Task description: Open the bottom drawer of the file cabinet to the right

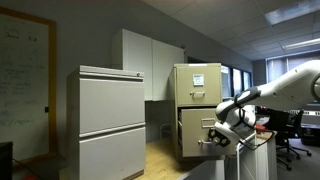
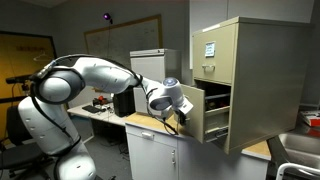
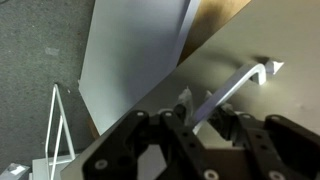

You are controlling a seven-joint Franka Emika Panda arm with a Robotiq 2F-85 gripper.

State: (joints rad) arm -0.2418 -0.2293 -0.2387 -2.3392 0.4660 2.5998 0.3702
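Facing the file cabinet (image 2: 258, 80), the end effector (image 2: 185, 119) sits at the front of the bottom drawer (image 2: 213, 125), which stands partly out; the handle (image 3: 238, 82) runs slantwise between its fingers; whether they clamp it, I cannot tell.

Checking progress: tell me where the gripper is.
In both exterior views the gripper is at the front of the pulled-out bottom drawer of the file cabinet.
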